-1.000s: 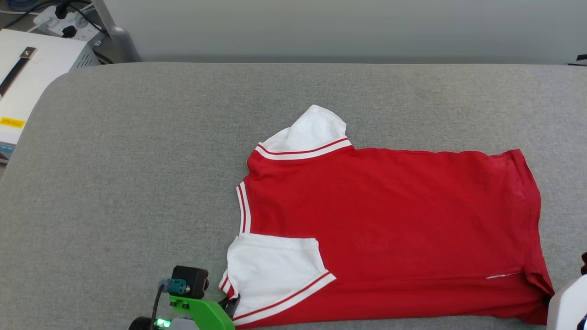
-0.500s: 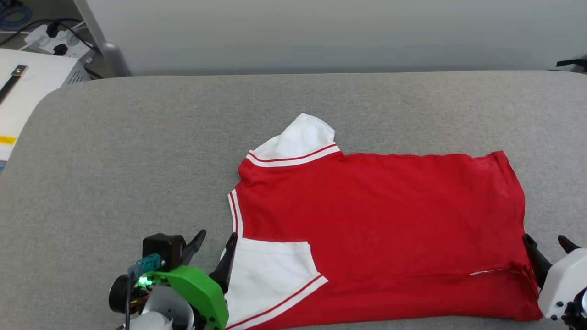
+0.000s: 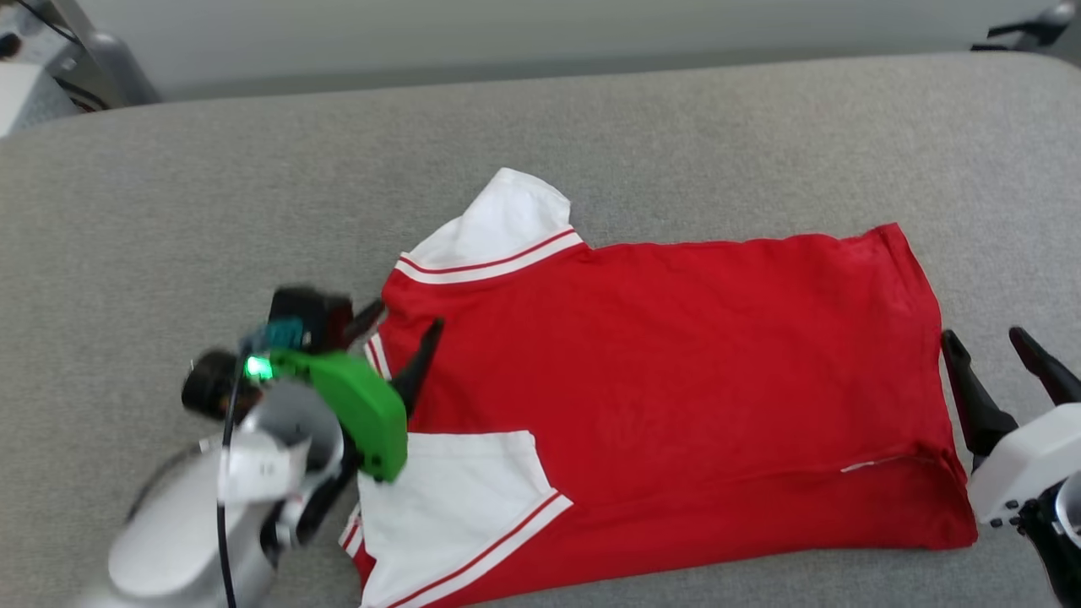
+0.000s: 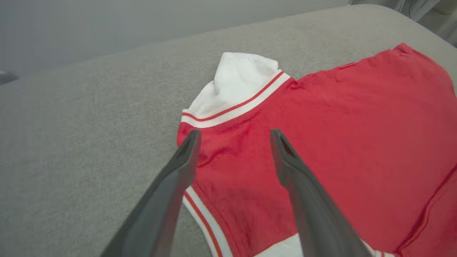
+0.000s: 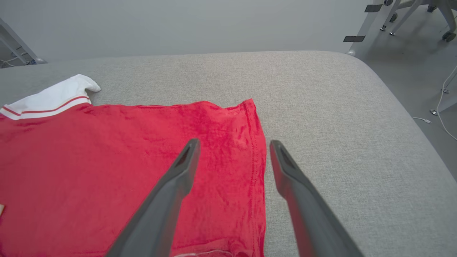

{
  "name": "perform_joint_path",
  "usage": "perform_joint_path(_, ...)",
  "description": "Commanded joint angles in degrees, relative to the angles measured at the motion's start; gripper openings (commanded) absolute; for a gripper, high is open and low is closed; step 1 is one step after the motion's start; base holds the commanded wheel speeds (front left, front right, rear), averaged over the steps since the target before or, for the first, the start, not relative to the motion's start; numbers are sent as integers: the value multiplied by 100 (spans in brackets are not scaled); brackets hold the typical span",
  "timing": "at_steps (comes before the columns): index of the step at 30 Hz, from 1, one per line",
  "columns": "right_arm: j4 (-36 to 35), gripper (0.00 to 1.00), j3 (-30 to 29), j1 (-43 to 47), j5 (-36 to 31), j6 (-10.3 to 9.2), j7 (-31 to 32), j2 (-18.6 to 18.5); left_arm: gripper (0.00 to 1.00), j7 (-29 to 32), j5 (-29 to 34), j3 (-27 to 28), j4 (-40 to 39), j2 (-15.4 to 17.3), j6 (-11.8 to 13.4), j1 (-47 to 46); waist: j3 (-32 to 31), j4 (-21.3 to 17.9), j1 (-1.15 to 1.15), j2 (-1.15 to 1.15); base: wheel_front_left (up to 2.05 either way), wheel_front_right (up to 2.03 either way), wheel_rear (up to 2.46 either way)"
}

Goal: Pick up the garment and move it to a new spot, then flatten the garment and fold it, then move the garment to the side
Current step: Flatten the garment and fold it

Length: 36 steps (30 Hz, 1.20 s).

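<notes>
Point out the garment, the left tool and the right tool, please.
garment [image 3: 676, 371]: head view, on the middle of its red body.
left tool [image 3: 407, 314]: head view, midway between its two fingertips.
right tool [image 3: 981, 333]: head view, midway between its two fingertips.

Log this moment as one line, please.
garment: flat, near sleeve folded | left gripper: open at collar | right gripper: open at hem

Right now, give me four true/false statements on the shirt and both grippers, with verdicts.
1. The left gripper is open over the shirt at its collar end. True.
2. The right gripper is clamped on the hem. False: it is open by the hem, holding nothing.
3. The shirt lies spread on the grey cushion. True.
4. Both white sleeves stick out sideways. False: the near sleeve is folded onto the red body.
</notes>
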Motion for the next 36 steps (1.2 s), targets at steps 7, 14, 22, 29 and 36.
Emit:
perform_joint_path(7,46,100,226,-442,30,-4,-206,-27,100,1238,163,-196,599,71,-565,-1790,947,-573,0,0,0,0,0)
perform_joint_path(14,264,100,461,-721,77,-4,-430,17,100,2266,141,-373,1530,45,-886,-2796,1342,-853,0,0,0,0,0)
perform_joint_path(22,526,100,610,-925,114,-4,-639,44,100,2435,203,-493,2512,-100,-1100,-3444,1553,-1005,0,0,0,0,0)
perform_joint_path(29,644,100,725,-1027,128,-4,-697,42,100,2332,281,-630,3054,-309,-1192,-3753,1639,-1053,0,0,0,0,0)
perform_joint_path(36,825,100,803,-1057,110,-4,-747,20,0,2291,58,-957,3506,-561,-1327,-3687,1543,-1036,0,0,0,0,0)
